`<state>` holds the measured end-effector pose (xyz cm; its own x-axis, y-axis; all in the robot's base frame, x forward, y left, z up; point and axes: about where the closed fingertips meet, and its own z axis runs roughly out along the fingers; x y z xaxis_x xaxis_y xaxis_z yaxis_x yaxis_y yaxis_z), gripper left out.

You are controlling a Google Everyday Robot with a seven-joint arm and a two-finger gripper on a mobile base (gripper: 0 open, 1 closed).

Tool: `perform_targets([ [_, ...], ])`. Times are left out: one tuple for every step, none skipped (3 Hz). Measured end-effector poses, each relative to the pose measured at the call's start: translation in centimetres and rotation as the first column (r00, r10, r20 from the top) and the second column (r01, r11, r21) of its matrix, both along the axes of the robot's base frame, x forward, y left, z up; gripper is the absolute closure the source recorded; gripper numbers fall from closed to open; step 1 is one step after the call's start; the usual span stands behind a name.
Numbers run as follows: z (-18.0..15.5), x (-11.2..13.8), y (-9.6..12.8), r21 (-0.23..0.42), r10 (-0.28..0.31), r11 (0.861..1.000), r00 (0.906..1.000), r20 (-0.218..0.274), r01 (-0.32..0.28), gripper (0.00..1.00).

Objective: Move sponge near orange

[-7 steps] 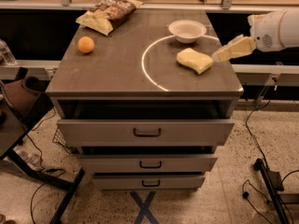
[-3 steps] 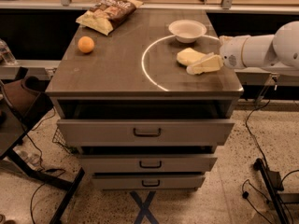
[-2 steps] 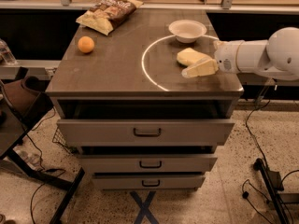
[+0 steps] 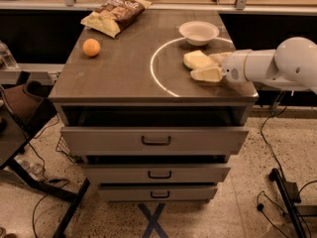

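Observation:
The pale yellow sponge [image 4: 196, 59] lies on the right side of the cabinet top, inside a white circle line. My gripper [image 4: 204, 66] reaches in from the right at table level. It is open, with one pale finger [image 4: 207, 74] along the sponge's near side and the other [image 4: 219, 57] at its far right end. The sponge rests on the surface. The orange [image 4: 91, 47] sits far off on the left side of the top, apart from everything else.
A white bowl [image 4: 198, 32] stands just behind the sponge. A crinkly chip bag [image 4: 115, 14] lies at the back left. The grey cabinet top [image 4: 124, 68] ends in edges on all sides, with drawers [image 4: 155, 141] below. Cables and a stand lie on the floor.
My gripper has moved left from beyond the table's right edge to the sponge, and its fingers now flank it. The sponge has shifted slightly left; the orange and bowl have stayed in place.

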<state>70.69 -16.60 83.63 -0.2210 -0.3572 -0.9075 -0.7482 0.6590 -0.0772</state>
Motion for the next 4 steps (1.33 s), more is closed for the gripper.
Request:
perform_targets([
  [-0.08, 0.02, 0.26, 0.0, 0.004, 1.0, 1.0, -0.001, -0.004, 0.64],
  [-0.18, 0.06, 0.54, 0.001, 0.008, 1.0, 1.0, -0.003, -0.008, 0.88],
  [-0.27, 0.08, 0.79, 0.002, 0.012, 1.0, 0.9999, -0.004, -0.012, 1.0],
  [0.71, -0.05, 1.01, -0.023, 0.022, 0.999, 0.9997, 0.012, -0.022, 1.0],
])
